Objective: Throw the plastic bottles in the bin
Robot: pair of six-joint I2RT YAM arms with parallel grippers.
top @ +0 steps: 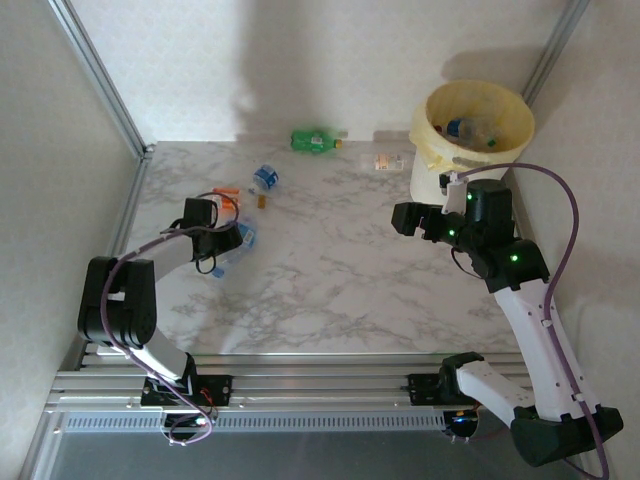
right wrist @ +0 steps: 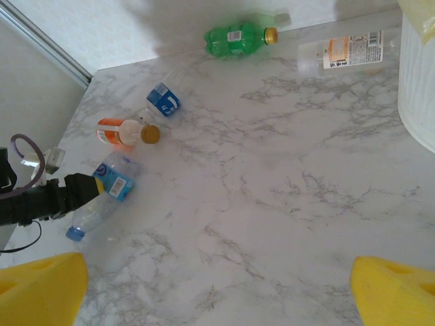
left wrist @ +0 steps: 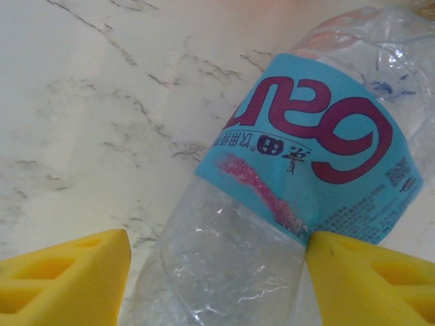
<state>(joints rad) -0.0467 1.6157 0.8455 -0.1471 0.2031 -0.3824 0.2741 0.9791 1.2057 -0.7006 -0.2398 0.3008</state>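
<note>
My left tool [left wrist: 217, 255] straddles the blue-labelled bottle [left wrist: 306, 156], which lies on its side on the marbled surface [left wrist: 81, 102]. The yellow fingers [left wrist: 68, 272] stand apart, one at each flank. The right-hand one appears to touch the label's edge, though I cannot tell whether it presses. In the overhead view this bottle's long axis runs diagonally, with the blue cap toward the near left and the base toward the far right. Just beyond it lie an orange bottle [right wrist: 119, 132], cap pointing right, and a smaller blue bottle [right wrist: 163, 100]. The green bottle [right wrist: 234, 37] lies along the far wall, cap to the right, and a clear orange-labelled bottle [right wrist: 340, 51] lies beside the bin [top: 425, 150]. The bin stands at the far right and holds several bottles. My right tool [top: 402, 218] hovers just before the bin, fingers apart and holding nothing.
</note>
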